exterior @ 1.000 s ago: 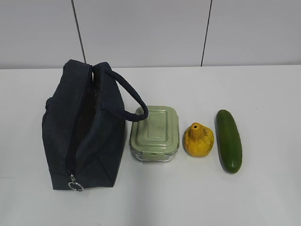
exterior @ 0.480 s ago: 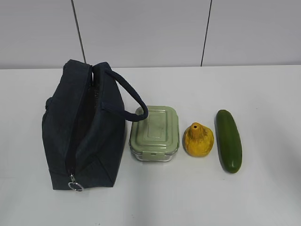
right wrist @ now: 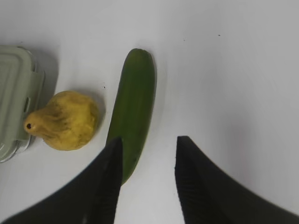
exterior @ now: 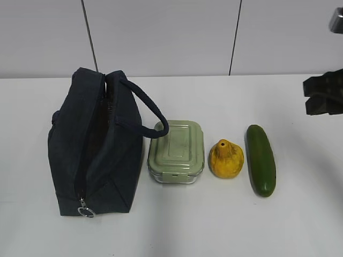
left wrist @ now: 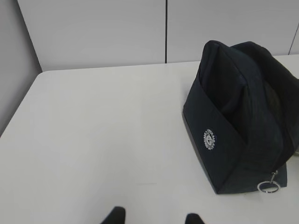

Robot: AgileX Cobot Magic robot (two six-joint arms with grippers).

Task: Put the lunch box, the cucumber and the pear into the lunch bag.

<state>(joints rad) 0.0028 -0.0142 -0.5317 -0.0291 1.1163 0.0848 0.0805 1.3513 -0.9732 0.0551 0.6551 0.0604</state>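
Four things sit in a row on the white surface [exterior: 300,225]: navy lunch bag [exterior: 94,144] unzipped, green-lidded lunch box [exterior: 177,151], blotchy yellow pear [exterior: 225,159], dark cucumber [exterior: 261,159]. Right gripper [right wrist: 147,161] jaws apart in the air, off to the right of the cucumber; left gripper [left wrist: 154,218] jaws apart. Grey panelled wall [exterior: 161,37] behind.

Bag [exterior: 96,155]: dark navy woven cloth, matt, with a printed white round logo [left wrist: 210,140] on its end panel and a shiny metal ring pull [exterior: 86,211] at the zipper end. Box [exterior: 176,152]: clear glass base, pale green plastic lid, satin with a soft sheen. Pear [exterior: 225,158]: yellow, dull, lumpy skin. Cucumber [exterior: 261,159]: dark green, smooth, slightly glossy. Table [exterior: 300,225] under the bag: white, smooth, matt. Right gripper fingers [right wrist: 198,186]: black, matt, ribbed inner faces.
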